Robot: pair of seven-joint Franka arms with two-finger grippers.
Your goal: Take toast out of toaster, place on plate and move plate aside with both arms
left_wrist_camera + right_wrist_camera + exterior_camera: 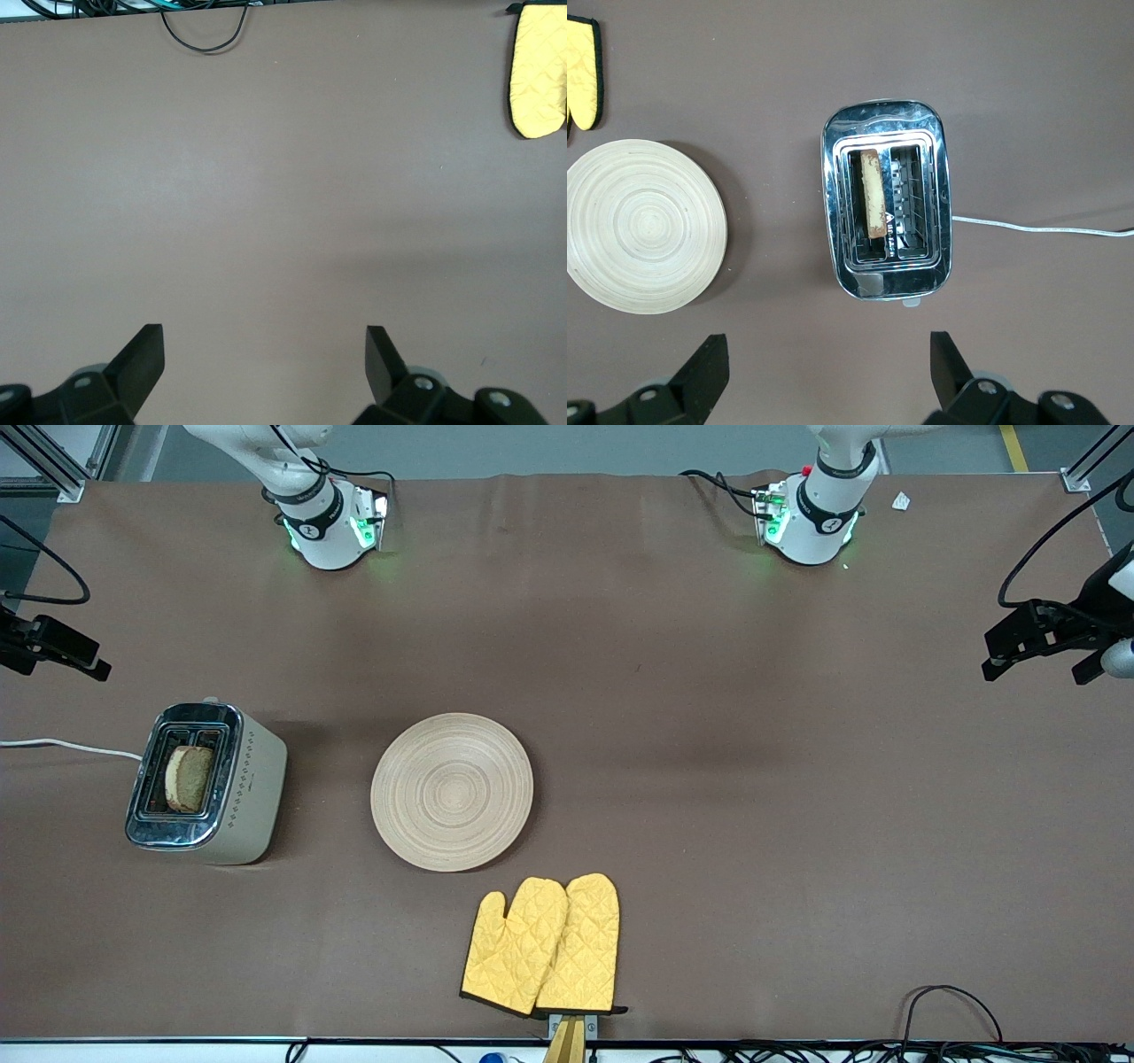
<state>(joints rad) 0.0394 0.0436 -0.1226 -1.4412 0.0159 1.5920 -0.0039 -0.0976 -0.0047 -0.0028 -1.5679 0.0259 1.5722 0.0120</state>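
Though no lettering on the toaster (208, 784) can be read, its chrome top shows the toast (189, 779), speckled brown with a darker crust, upright in one slot. Beside it, toward three o'clock, lies the pale ring-grained wooden plate (452, 791); two yellow quilted oven mitts (542, 946) sit at its five o'clock. Left claw (264, 359) hangs over bare table (797, 797), fingers apart. Right claw (829, 365) hangs over the toaster, fingers apart.

Toast (189, 779) upright in toaster (208, 784); plate (452, 791) beside it, mitts (542, 946) nearer cam.
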